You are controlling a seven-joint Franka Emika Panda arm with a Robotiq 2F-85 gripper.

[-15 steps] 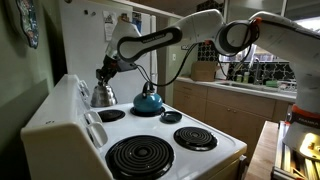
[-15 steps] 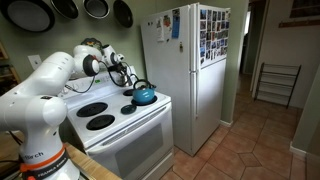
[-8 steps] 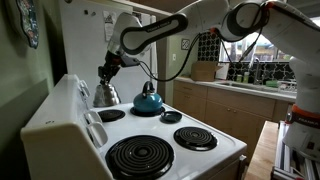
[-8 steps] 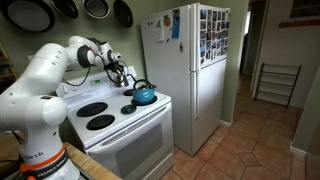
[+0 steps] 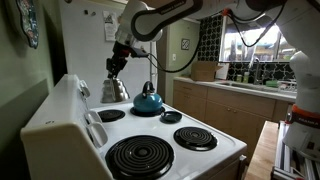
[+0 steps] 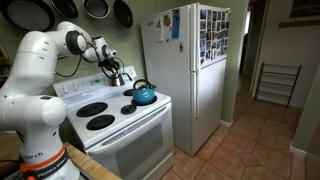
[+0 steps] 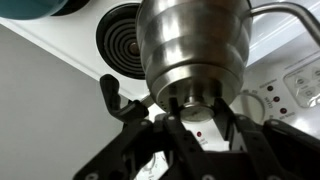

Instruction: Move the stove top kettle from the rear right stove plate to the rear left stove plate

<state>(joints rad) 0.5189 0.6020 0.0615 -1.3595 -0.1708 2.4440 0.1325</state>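
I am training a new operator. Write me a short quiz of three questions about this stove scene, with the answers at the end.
1. True or false: the teal kettle stands on the stove.
2. What is the hand holding? A) the stove top kettle B) the teal kettle C) a frying pan
3. Fill in: in an exterior view, the refrigerator is ____ in colour.

Key: 1 true; 2 A, the hand grips it from above by its lid knob; 3 white.
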